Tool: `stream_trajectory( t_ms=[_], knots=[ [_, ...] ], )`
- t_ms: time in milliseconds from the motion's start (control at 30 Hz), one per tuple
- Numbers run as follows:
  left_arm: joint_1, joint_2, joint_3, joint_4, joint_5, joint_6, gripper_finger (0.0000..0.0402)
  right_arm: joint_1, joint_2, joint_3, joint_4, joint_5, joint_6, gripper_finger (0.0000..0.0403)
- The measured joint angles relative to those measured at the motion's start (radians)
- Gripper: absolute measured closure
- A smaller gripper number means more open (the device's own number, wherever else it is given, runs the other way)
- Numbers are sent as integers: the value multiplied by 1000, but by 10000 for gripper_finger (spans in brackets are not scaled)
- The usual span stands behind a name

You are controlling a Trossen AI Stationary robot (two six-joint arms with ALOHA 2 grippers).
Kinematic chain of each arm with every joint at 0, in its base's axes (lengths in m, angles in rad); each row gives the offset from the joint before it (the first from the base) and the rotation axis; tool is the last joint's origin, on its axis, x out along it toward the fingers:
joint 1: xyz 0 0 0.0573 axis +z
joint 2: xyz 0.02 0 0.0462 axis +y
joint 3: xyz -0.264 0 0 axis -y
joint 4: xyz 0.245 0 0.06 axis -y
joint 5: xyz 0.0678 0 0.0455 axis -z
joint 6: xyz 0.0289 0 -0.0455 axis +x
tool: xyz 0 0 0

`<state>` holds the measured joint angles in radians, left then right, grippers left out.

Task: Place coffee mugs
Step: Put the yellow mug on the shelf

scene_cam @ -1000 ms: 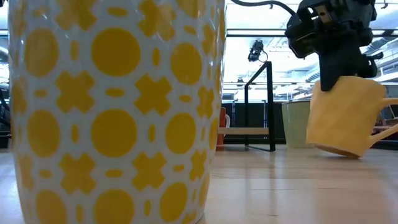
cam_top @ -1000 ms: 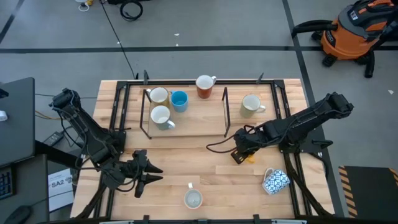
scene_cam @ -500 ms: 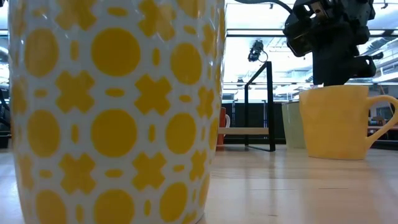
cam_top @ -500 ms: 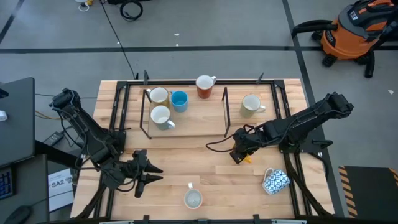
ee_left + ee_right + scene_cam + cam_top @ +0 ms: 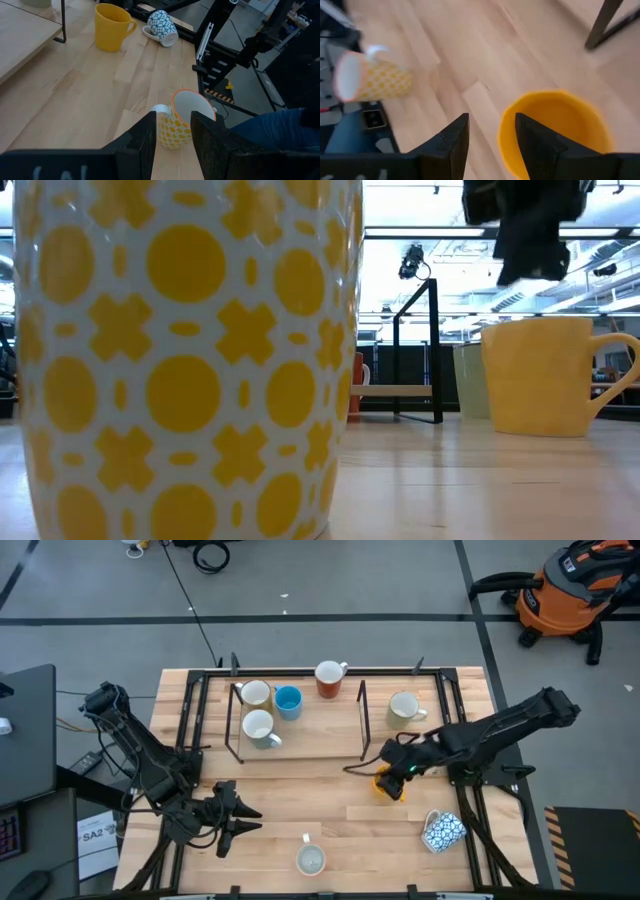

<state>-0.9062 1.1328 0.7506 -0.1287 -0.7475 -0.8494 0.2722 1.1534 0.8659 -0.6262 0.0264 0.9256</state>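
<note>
The right gripper [image 5: 398, 769], released and empty, is hanging just above the yellow mug [image 5: 388, 785] standing upright on the desk [image 5: 300, 800] — the next move calls for picking up this same mug.

The wooden table [image 5: 300, 795] carries a black metal rack [image 5: 300, 745] at its far side. Within the rack footprint stand two white mugs [image 5: 258, 726], a blue mug [image 5: 288, 701] and a red-brown mug [image 5: 328, 678]; a cream mug [image 5: 403, 708] stands just right of the rack. On open table: a yellow mug [image 5: 390, 785] upright, a blue-patterned mug [image 5: 443, 830] apparently on its side, and a yellow-patterned mug [image 5: 310, 858] at the near edge.
</note>
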Motion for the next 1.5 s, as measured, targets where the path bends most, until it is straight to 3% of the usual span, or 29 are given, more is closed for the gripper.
stream_trajectory(
  t_ms=[267, 467, 600, 833, 1500],
  knots=[
    [0, 0, 0, 0, 0, 0, 274, -22, -183, 1, -73, 88, -183, 238],
    [0, 0, 0, 0, 0, 0, 274, -21, -219, 1, -209, 118, -215, 239],
    [0, 0, 0, 0, 0, 0, 274, -21, -190, -1, -284, 154, -215, 239],
    [0, 0, 0, 0, 0, 0, 274, -21, -122, -58, -270, 140, -214, 239],
    [0, 0, 0, 0, 0, 0, 274, -20, 82, -62, -228, 153, -274, 239]
  ],
)
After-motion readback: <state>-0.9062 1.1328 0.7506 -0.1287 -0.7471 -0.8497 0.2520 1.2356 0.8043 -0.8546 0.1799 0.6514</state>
